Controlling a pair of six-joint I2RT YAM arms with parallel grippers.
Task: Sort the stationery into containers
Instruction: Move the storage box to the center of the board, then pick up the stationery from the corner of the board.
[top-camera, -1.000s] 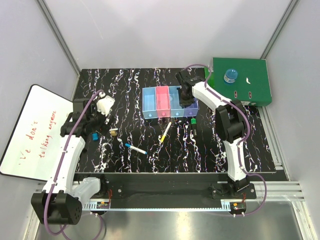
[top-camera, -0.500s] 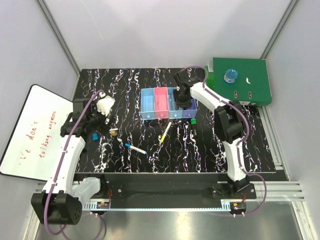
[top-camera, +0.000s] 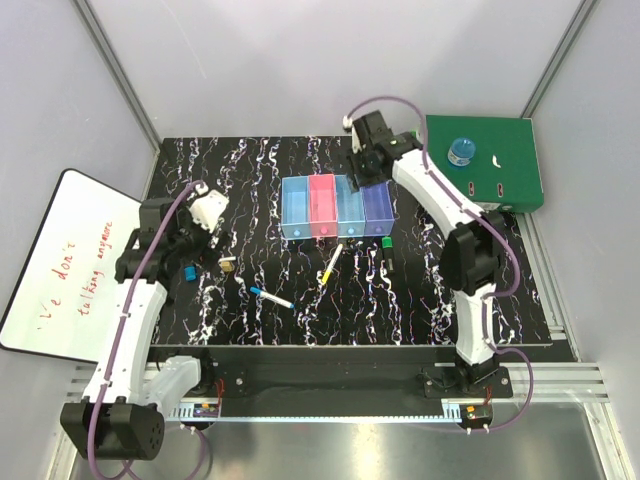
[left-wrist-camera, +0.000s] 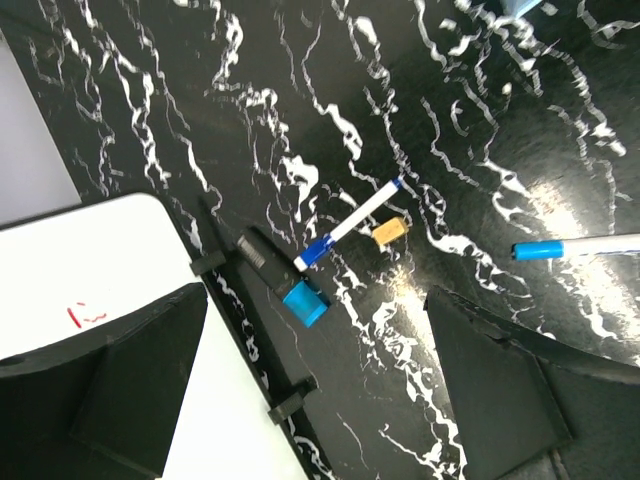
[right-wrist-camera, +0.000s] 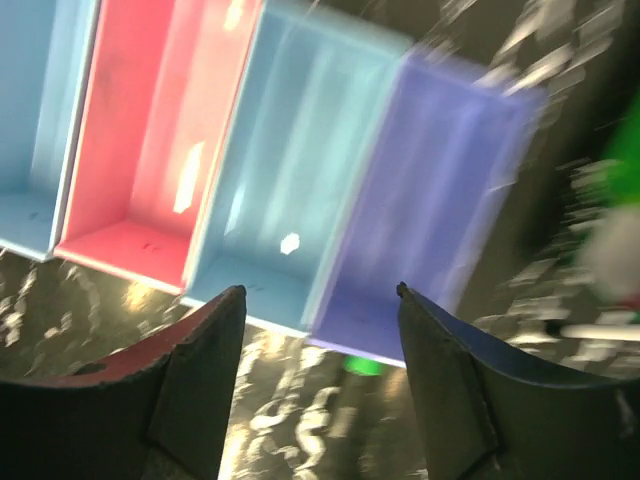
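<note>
The containers (top-camera: 340, 232) are a joined row of bins: light blue, pink, light blue (right-wrist-camera: 300, 190) and purple (right-wrist-camera: 440, 200). My right gripper (top-camera: 365, 165) hangs open and empty over their far side (right-wrist-camera: 318, 292); this view is blurred. In front of the bins lie a yellow-and-white pen (top-camera: 331, 264), a green-capped marker (top-camera: 386, 248) and a blue-capped white marker (top-camera: 271, 297). My left gripper (top-camera: 172, 248) is wide open (left-wrist-camera: 320, 400) above the table's left edge. Just ahead of it lie a blue-capped black marker (left-wrist-camera: 305, 302), a blue-and-white pen (left-wrist-camera: 350, 223) and a tiny black-gold piece (left-wrist-camera: 390, 230).
A whiteboard with red writing (top-camera: 70, 260) leans off the table's left side, to the left of my left fingers (left-wrist-camera: 100, 340). A big green folder (top-camera: 485, 160) at the back right carries a round blue object (top-camera: 460, 151) and a small white stick (top-camera: 497, 160).
My right gripper has opened and risen away from the bins toward the back of the table. The left arm has hardly moved.
</note>
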